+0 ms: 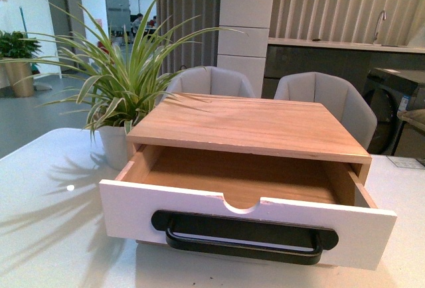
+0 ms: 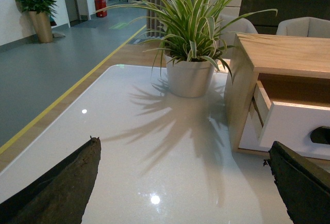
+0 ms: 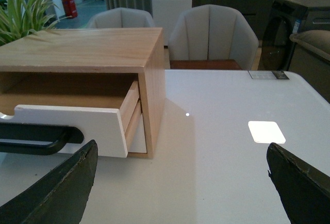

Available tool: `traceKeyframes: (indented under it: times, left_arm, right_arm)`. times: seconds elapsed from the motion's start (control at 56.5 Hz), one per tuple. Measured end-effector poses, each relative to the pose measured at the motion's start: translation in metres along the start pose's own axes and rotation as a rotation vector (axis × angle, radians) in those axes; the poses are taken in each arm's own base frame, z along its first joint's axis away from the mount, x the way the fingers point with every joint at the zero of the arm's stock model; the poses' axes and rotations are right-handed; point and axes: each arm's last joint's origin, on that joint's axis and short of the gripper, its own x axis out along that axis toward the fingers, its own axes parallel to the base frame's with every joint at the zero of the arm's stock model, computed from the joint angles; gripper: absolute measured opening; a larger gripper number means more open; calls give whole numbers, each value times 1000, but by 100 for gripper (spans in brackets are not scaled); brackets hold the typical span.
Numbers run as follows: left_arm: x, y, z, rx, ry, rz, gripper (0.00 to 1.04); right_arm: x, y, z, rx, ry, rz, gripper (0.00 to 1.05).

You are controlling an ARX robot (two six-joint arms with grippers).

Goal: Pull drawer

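Counter: the glossy white counter [image 1: 40, 235] carries everything, and both arms wait low over it.
Cabinet: the light wooden box cabinet [image 1: 252, 125] sits mid-counter, facing the robot so the front can be reached.
Drawer: the wide white-fronted wooden drawer [image 1: 133, 212] with a half-round notch stands drawn well out of the cabinet toward the robot; judging by this, the pull looks largely done. Its wooden inside shows empty.
Plant: the striped spider plant in a white pot [image 1: 114, 143] stands just beside the cabinet's left side.
Handle: the long black bar handle [image 1: 242, 243] in its black recess is free; nothing grips it.
Left hand: the left hand [image 2: 183, 182] has its fingers spread wide, holding nothing, beside the drawer.
Right hand: the right hand [image 3: 180, 182] likewise gapes, clear of the drawer.
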Motion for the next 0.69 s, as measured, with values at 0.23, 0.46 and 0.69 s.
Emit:
traceKeyframes:
  times: [0.23,0.46,0.69]
  left_arm:
    - [0,0,0,0,0,0,97]
    - [0,0,0,0,0,0,97]
    - [0,0,0,0,0,0,97]
  right_arm:
    - [0,0,0,0,0,0,96]
    - [0,0,0,0,0,0,96]
    - [0,0,0,0,0,0,96]
